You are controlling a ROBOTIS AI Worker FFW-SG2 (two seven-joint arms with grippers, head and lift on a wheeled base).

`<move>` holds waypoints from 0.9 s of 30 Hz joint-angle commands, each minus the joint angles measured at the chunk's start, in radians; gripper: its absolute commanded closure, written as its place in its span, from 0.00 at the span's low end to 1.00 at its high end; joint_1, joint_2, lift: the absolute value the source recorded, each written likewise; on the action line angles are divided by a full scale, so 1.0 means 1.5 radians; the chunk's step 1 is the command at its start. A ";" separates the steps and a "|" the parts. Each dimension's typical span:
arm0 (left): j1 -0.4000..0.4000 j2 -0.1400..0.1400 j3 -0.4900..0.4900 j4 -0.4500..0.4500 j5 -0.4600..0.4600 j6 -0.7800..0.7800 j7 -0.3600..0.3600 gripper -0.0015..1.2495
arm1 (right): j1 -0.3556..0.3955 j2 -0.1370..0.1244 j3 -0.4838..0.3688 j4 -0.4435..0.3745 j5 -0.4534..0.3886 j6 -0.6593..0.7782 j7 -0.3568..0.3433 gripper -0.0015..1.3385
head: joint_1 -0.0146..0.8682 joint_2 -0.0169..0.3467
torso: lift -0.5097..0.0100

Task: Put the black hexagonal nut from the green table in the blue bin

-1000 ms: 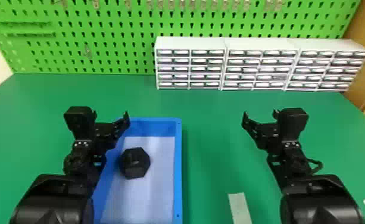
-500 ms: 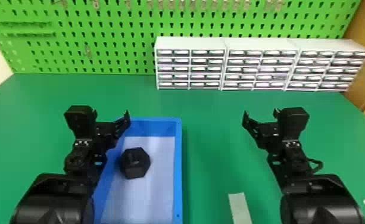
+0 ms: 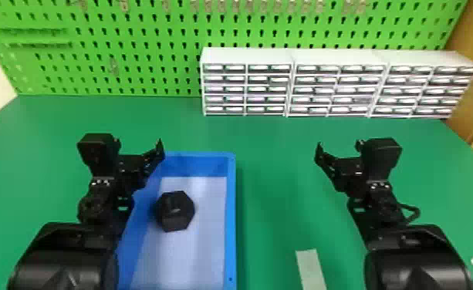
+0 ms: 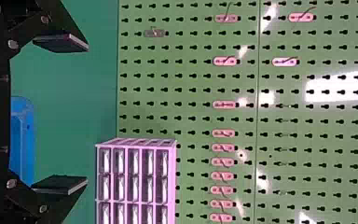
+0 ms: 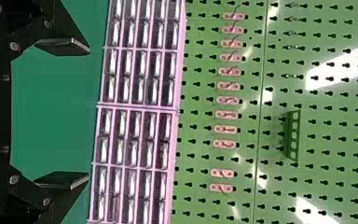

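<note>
The black hexagonal nut [image 3: 175,211] lies inside the blue bin [image 3: 230,223], on its pale floor and nearer the bin's left wall. The left gripper [image 3: 139,144] is above the bin's far left corner, its fingers spread wide. The right gripper [image 3: 338,146] is well to the right of the bin, over the green desk [image 3: 277,173], and its fingers also stand wide apart. A pale strip [image 3: 310,270] lies on the desk to the right of the bin; beyond the bin are white drawer cabinets [image 3: 247,56] and a green pegboard [image 3: 131,83].
</note>
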 commanded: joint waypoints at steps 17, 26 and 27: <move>-0.002 0.000 0.001 -0.002 -0.009 0.000 -0.006 0.21 | -0.005 -0.004 0.007 0.000 0.002 0.000 -0.001 0.25 | 0.79 0.19 | 0.80; -0.002 0.000 0.001 -0.001 -0.010 0.001 -0.006 0.21 | -0.005 -0.005 0.007 0.000 0.002 0.000 0.000 0.25 | 0.79 0.19 | 0.80; -0.002 0.000 0.001 -0.002 -0.010 0.001 -0.006 0.21 | -0.005 -0.004 0.007 0.000 0.003 0.000 0.000 0.25 | 0.79 0.19 | 0.80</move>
